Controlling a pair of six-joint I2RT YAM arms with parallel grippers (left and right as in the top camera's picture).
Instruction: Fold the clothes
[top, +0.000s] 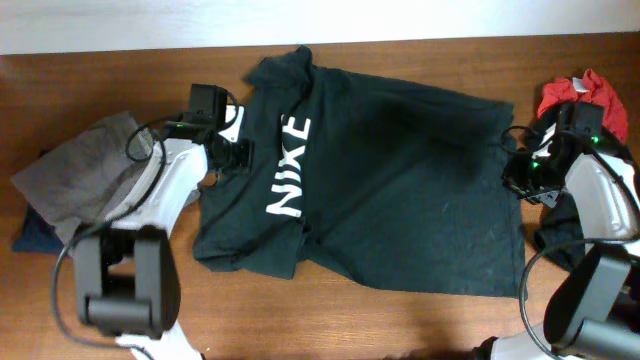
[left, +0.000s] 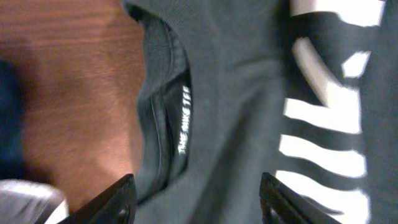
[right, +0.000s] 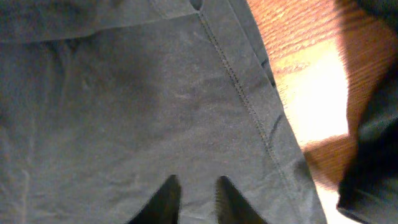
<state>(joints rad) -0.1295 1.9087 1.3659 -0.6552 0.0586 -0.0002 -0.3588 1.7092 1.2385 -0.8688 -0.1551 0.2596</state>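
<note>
Nike T-shirt lies spread across the wooden table, and with my left gripper open over the collar and my right gripper nearly closed at the hem, its hold on the cloth impossible to tell, I fear one end slipping and skewing the fold.

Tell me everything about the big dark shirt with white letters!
The T-shirt is very dark green-black, short-sleeved, soft and cotton-like, with white block letters across the chest. It lies front up, spread but wrinkled, on the wooden table, collar toward the left, stitched hem toward the right. A label with white print sits inside the collar. The left gripper is over the collar with jaws wide; the right gripper is at the hem side, jaws narrow.
</note>
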